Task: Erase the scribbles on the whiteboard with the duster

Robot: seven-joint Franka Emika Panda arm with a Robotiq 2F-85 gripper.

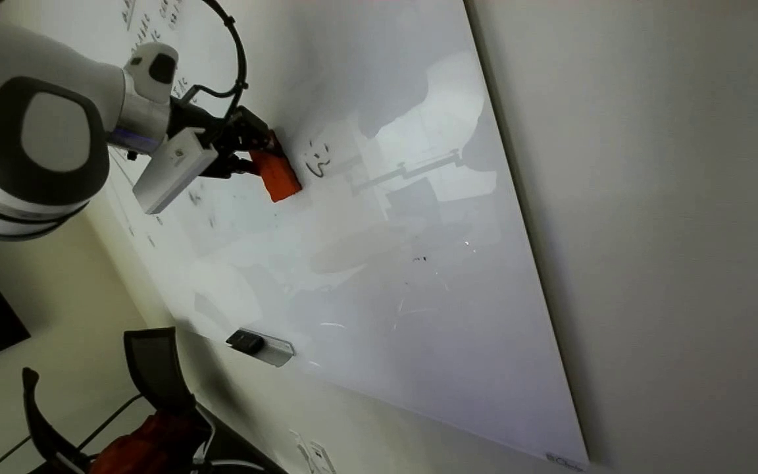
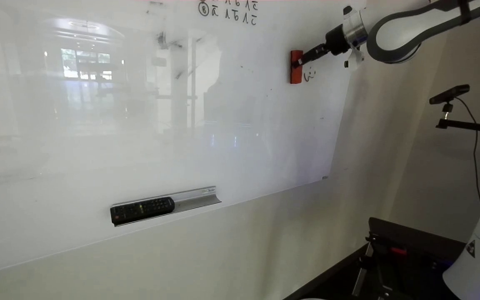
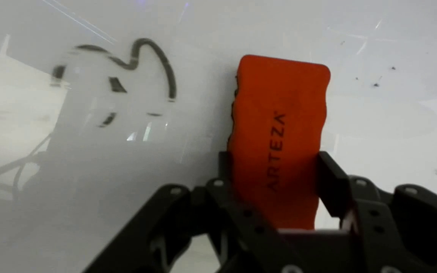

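I've got my fingers (image 3: 332,185) clamped across the duster (image 3: 279,136), its width apart, probably leaving its underside free to wipe the scribbles (image 3: 117,85) beside them

Open whiteboard (image 2: 261,162) between duster (image 2: 296,76) and tray (image 2: 196,202), tray jutting out (remote control (image 2: 142,210) in it); arm (image 1: 56,131) in front
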